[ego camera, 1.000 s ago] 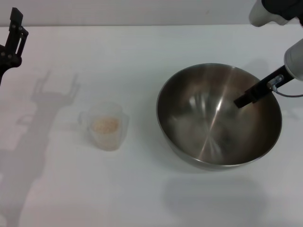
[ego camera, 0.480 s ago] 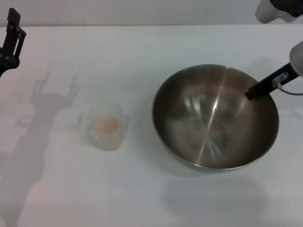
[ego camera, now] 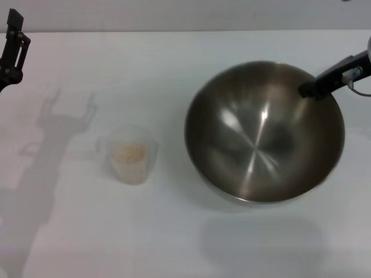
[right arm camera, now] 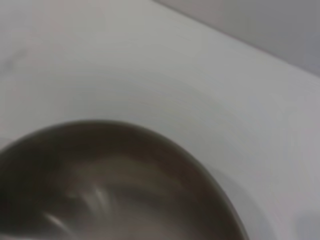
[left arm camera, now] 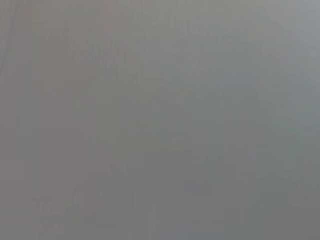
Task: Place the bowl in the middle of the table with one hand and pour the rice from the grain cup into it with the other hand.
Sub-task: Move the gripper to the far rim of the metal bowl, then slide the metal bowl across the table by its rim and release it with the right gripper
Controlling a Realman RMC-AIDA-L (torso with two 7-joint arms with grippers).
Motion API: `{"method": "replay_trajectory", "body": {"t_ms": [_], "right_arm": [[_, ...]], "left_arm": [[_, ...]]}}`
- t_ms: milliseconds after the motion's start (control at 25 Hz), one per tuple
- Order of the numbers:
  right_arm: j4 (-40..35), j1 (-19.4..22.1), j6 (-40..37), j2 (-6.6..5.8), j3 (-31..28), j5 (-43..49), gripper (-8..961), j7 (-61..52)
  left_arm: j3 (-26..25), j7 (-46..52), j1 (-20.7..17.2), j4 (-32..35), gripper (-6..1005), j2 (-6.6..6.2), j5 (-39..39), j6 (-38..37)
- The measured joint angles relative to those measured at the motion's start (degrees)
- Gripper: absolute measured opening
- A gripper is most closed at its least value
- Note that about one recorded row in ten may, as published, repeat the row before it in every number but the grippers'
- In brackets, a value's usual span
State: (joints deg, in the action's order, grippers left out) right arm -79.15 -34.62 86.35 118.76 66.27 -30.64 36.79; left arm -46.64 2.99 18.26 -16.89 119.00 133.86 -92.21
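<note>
The steel bowl (ego camera: 264,133) hangs tilted above the white table (ego camera: 174,58) at the right, with its shadow on the table below it. My right gripper (ego camera: 317,87) is shut on the bowl's far right rim, one dark finger reaching inside. The bowl's rim also shows in the right wrist view (right arm camera: 110,185). The frosted grain cup (ego camera: 130,153) stands upright left of the bowl with pale rice (ego camera: 128,153) in it. My left gripper (ego camera: 13,46) is raised at the far left edge, well away from the cup; its forked shadow shows it open and empty.
The left arm's shadow (ego camera: 52,133) falls across the table beside the cup. The table's far edge (ego camera: 174,30) meets a grey wall. The left wrist view shows only plain grey.
The bowl has risen and shifted slightly away from me and now looks larger. My right gripper has moved up and to the right with the rim. The cup has not moved.
</note>
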Motion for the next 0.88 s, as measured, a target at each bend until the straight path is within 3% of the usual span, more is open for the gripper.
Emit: {"method": "replay_trajectory", "body": {"t_ms": [320, 880], "right_arm": [[0.4, 0.7, 2.7, 0.08, 0.9, -6.2, 0, 7.0], [7.2, -0.7, 0.8, 0.19, 3.1, -7.7, -1, 8.3]], "left_arm": [[0.1, 0.0, 0.0, -0.2, 703, 0.09, 0.1, -0.6], [0.7, 0.0, 0.0, -0.2, 694, 0.09, 0.1, -0.8]]}}
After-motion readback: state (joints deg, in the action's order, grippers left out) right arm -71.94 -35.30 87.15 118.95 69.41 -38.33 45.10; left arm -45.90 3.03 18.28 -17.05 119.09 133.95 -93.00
